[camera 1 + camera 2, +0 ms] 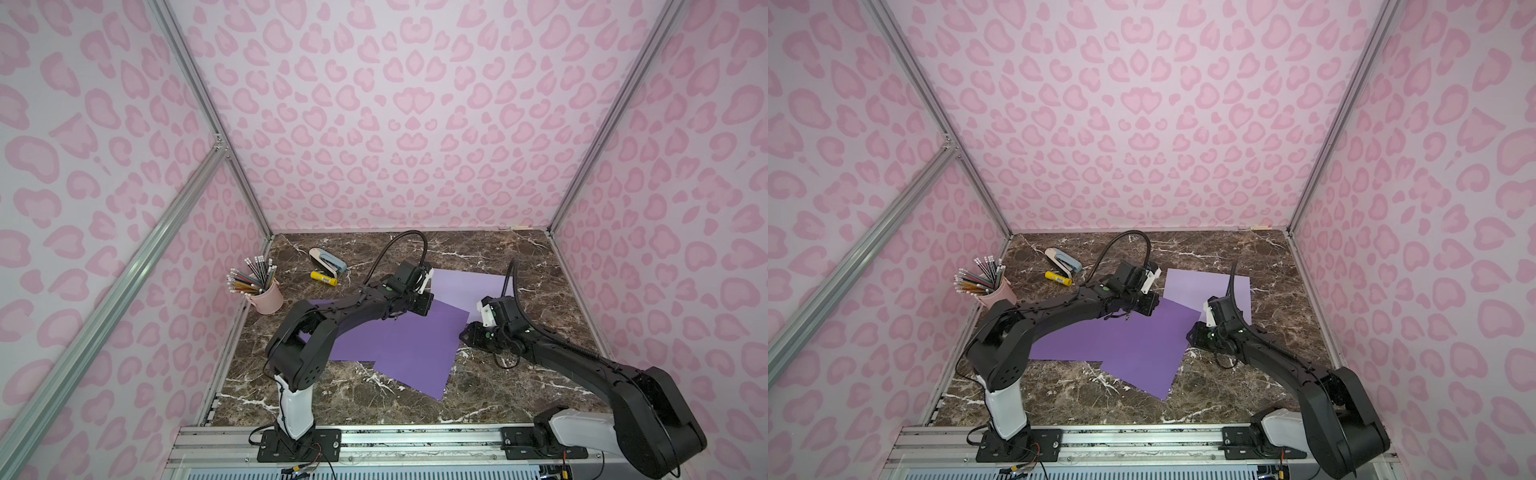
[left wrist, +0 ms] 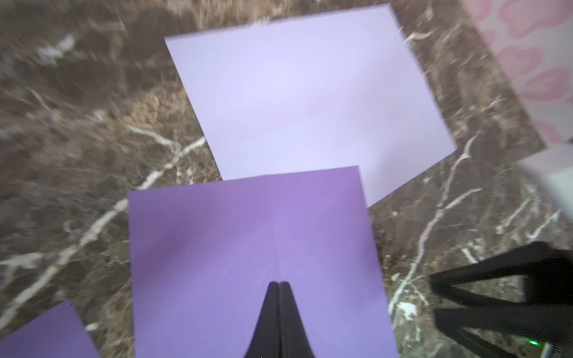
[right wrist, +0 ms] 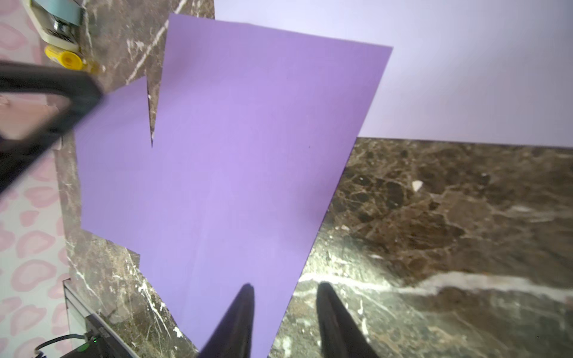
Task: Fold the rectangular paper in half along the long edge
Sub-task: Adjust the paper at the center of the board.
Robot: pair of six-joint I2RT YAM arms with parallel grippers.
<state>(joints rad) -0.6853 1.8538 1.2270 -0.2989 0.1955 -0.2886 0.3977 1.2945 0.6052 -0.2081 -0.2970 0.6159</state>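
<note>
A dark purple rectangular paper (image 1: 415, 345) (image 1: 1133, 345) lies flat and skewed in the middle of the marble table. A faint crease runs down it in the left wrist view (image 2: 232, 248). My left gripper (image 2: 279, 283) is shut, with nothing between its tips, and sits over the paper's far end (image 1: 424, 311) (image 1: 1148, 309). My right gripper (image 3: 285, 286) is open at the paper's right edge (image 1: 463, 334) (image 1: 1191, 336). One finger is over the paper (image 3: 248, 155) and the other over bare marble.
A pale lavender sheet (image 1: 469, 286) (image 2: 310, 102) lies behind, partly under the purple paper. Another purple sheet (image 1: 353, 345) (image 3: 117, 139) lies under its left side. At the back left are a pink pencil cup (image 1: 266, 297), a stapler (image 1: 328, 259) and a yellow glue stick (image 1: 324, 278).
</note>
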